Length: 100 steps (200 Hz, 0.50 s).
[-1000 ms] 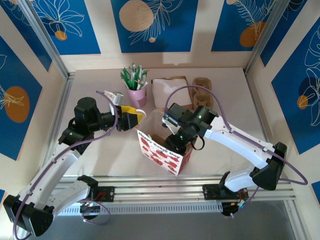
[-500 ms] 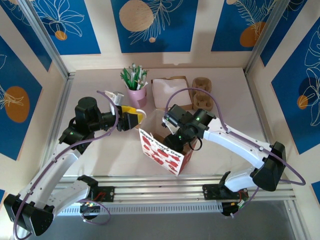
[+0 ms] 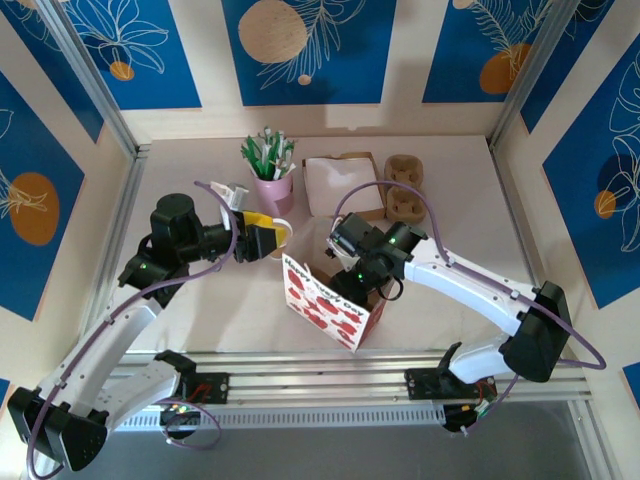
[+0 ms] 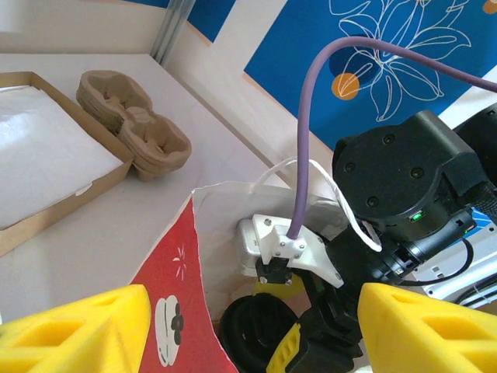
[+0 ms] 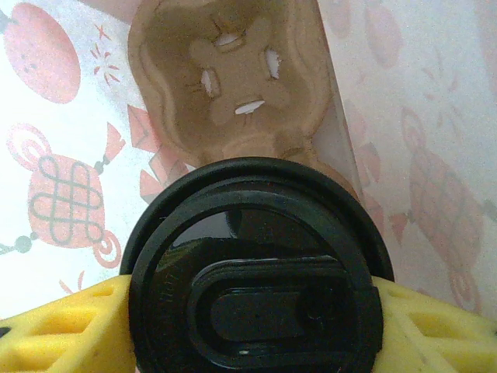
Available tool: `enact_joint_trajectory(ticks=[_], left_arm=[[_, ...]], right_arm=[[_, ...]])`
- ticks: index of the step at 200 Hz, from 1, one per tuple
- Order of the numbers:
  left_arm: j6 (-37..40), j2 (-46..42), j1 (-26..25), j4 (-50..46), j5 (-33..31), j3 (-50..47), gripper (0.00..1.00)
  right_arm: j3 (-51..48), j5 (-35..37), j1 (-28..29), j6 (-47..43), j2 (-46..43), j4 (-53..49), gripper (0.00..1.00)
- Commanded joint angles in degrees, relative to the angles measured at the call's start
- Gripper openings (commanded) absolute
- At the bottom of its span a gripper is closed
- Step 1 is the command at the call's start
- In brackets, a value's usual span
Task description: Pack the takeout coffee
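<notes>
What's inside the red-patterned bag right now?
The right pincer gripping the black lid, with a pulp carrier below it. Whatever sits under the lid is covered.

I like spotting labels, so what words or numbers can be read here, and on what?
"Happy ... Day", in dark script along the top of the paper gift bag; the middle word is too small to read.
The takeout coffee has a black lid with no lettering visible.
The pink cup and the pulp cup carriers show no text.
</notes>
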Motion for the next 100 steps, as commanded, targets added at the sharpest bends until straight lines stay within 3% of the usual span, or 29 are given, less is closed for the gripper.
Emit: enact_joint_trajectory(ticks=[1, 100], left_arm=[[0.35, -0.16, 0.63, 0.93, 1.71, 0.0, 0.71], [0.35, -0.27, 0.58, 0.97, 1.98, -0.05, 0.71]], right_arm=[[-1.27, -1.2, -0.36, -0.48, 0.12, 0.91, 0.42], [-4.13, -1.55, -0.49, -0.57, 1.26, 3.22, 0.42]])
